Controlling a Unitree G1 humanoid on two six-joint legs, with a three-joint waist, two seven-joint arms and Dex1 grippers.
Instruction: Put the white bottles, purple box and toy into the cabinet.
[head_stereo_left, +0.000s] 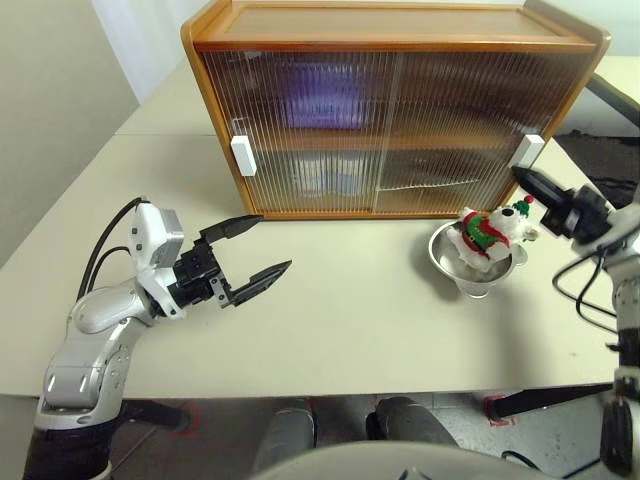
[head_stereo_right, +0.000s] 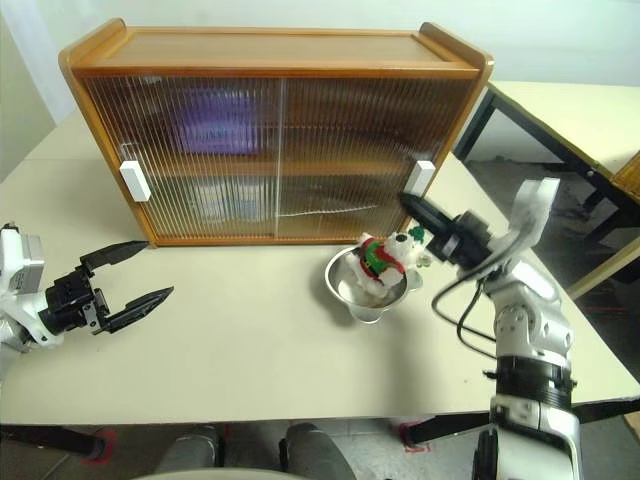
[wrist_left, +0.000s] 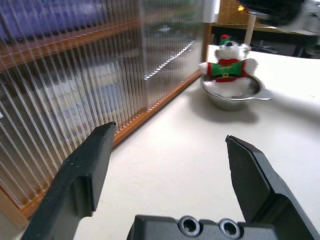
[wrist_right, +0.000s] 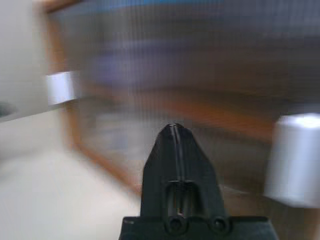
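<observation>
Centrally, the wooden cabinet (head_stereo_left: 400, 110) with ribbed translucent doors, both closed, stands on the smooth beige table (head_stereo_left: 350, 310). Just before its right end, the plush toy (head_stereo_left: 490, 232) sits in a round steel bowl (head_stereo_left: 478, 268). Beside it, near the cabinet's right handle, the right tool (head_stereo_left: 522, 176) is clenched, empty. Well left, the left tool (head_stereo_left: 262, 248) gapes, released.

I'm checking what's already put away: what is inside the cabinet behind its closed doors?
Through the cabinet's ribbed doors, a purple blur shows on the upper shelf and pale shapes on the lower. Their details are hidden by the ribbing.
</observation>
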